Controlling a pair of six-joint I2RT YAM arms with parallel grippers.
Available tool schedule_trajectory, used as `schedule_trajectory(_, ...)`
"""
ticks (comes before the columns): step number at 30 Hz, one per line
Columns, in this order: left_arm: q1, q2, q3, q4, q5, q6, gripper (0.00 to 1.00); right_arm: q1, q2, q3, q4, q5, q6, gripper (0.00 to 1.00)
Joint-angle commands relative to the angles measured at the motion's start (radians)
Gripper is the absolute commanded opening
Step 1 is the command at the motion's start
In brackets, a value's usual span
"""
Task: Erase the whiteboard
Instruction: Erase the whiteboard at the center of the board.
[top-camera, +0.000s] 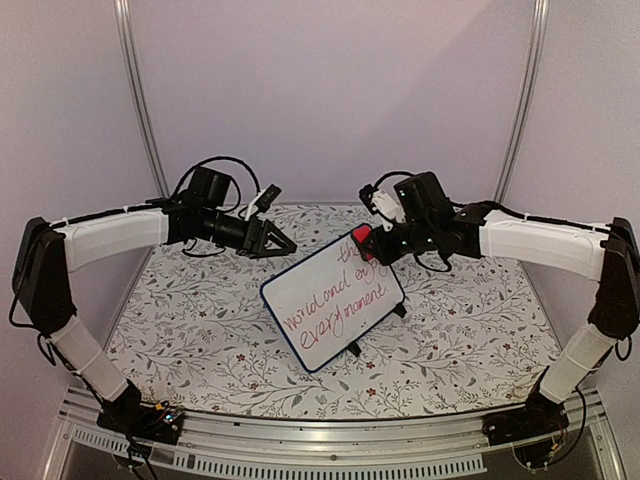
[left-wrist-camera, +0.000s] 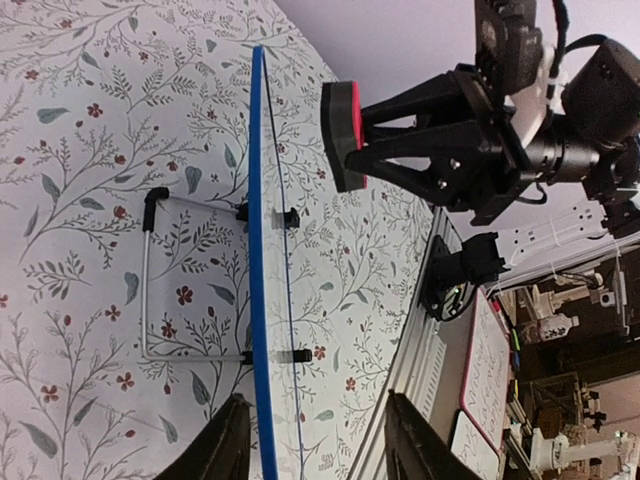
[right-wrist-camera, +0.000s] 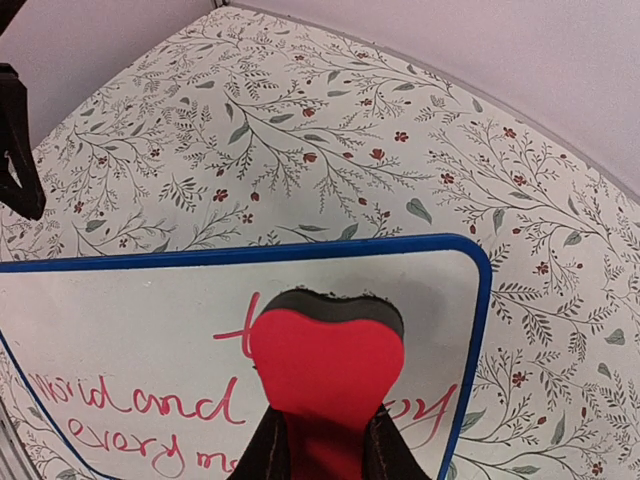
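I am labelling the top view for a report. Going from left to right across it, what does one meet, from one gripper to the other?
left gripper → whiteboard → right gripper. The red eraser held by the right gripper overlaps the whiteboard's corner, so I leave it out.

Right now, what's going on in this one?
The right gripper is shut on a red eraser, held close to the upper right part of the whiteboard. The side view shows a small gap between them. The board stands propped on its wire stand, and red handwriting covers most of it, so little looks erased. The left gripper is open near the board's upper left corner, holding nothing.
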Motion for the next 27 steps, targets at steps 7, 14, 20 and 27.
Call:
schedule_trajectory(7, -0.010, 0.158, 0.208, -0.092, -0.095, 0.008, 0.44, -0.003, -0.036, -0.022, 0.025, -0.056, 0.017, 0.13)
schedule_trajectory(14, -0.052, 0.178, 0.178, -0.038, -0.039, 0.021, 0.39, 0.007, -0.018, -0.016, 0.027, -0.076, 0.019, 0.13)
schedule_trajectory(20, -0.063, 0.169, 0.133, 0.025, -0.004, 0.002, 0.30, 0.011, 0.029, 0.009, 0.022, -0.069, 0.017, 0.13)
schedule_trajectory(27, -0.062, 0.153, 0.097, 0.057, -0.009, -0.006, 0.18, 0.043, 0.085, 0.050, 0.029, -0.057, 0.021, 0.12)
